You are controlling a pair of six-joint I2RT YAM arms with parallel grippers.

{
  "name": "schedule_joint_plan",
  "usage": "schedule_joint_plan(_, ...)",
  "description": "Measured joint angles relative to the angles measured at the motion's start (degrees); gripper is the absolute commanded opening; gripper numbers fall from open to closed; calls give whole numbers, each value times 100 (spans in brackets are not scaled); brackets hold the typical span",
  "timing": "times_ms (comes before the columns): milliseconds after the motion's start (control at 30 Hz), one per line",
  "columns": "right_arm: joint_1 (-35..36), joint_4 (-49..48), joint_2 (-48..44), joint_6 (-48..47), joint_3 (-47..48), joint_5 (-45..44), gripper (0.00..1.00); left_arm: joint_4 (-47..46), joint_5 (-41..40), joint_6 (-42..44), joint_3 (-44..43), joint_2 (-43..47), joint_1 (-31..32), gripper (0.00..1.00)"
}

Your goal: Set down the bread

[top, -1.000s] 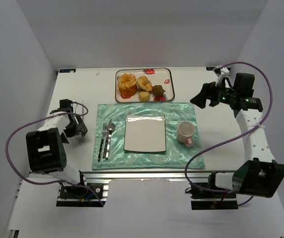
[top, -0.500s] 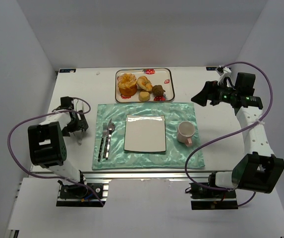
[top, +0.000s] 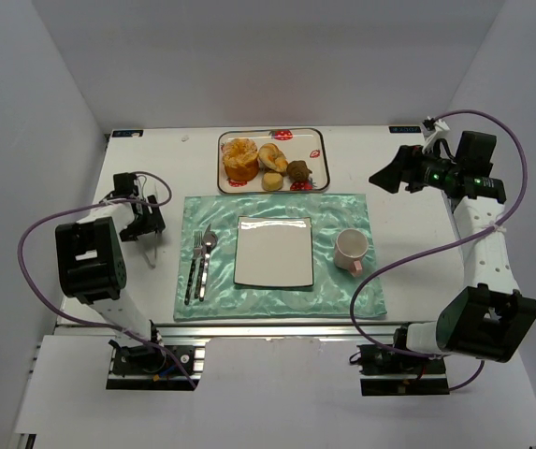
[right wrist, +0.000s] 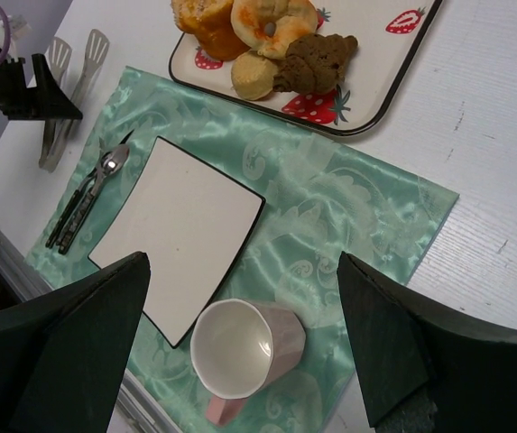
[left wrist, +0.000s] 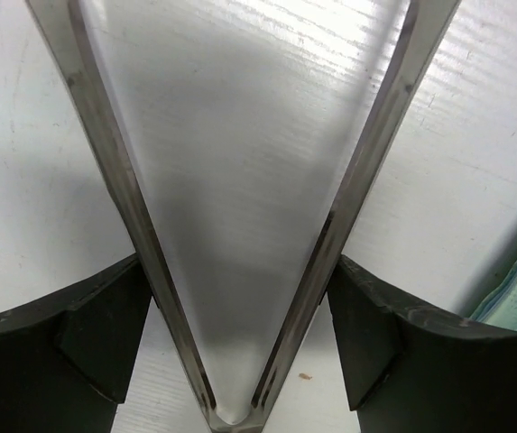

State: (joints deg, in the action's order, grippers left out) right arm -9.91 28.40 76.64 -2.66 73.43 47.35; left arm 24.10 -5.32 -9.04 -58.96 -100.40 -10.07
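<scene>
The bread (top: 272, 155), a golden bun with an orange-red patch, lies on the strawberry tray (top: 319, 154) among other pastries; it also shows in the right wrist view (right wrist: 272, 23). My left gripper (top: 144, 227) is low over the table left of the mat. In the left wrist view it (left wrist: 238, 263) is open, and its fingers (left wrist: 105, 334) flank the spread arms of metal tongs (left wrist: 123, 180) lying on the table. My right gripper (top: 385, 176) is open and empty, raised right of the tray; in the right wrist view it (right wrist: 243, 259) looks down on the mat.
The tray also holds a deep-orange fluted cake (top: 240, 160), a small pale bun (top: 272, 181) and a brown pastry (top: 297, 170). The green mat (top: 342, 210) carries a square white plate (top: 274, 251), a pink cup (top: 351, 249) and a fork and spoon (top: 200, 264).
My left gripper has moved back along the table. My right arm has drawn back to the right, away from the tray.
</scene>
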Motion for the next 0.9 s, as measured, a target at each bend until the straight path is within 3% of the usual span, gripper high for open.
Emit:
schedule_joint_plan(200, -52, -4, 0, 79, -2, 61, 89, -240, 28, -76, 107, 50, -2, 69)
schedule_joint_plan(433, -63, -28, 2, 118, -4, 103, 89, -319, 380, -273, 492, 638, -11, 34)
schedule_joint_plan(567, -63, -50, 2, 149, -15, 151, 89, -323, 754, -457, 511, 1268, -11, 36)
schedule_joint_plan(633, -63, -79, 2, 168, -22, 195, 89, -315, 968, -557, 494, 1637, -11, 50)
schedule_joint_plan(900, -66, -258, 0, 391, -212, 345, 89, 199, 1622, -765, 129, 2546, -11, 63)
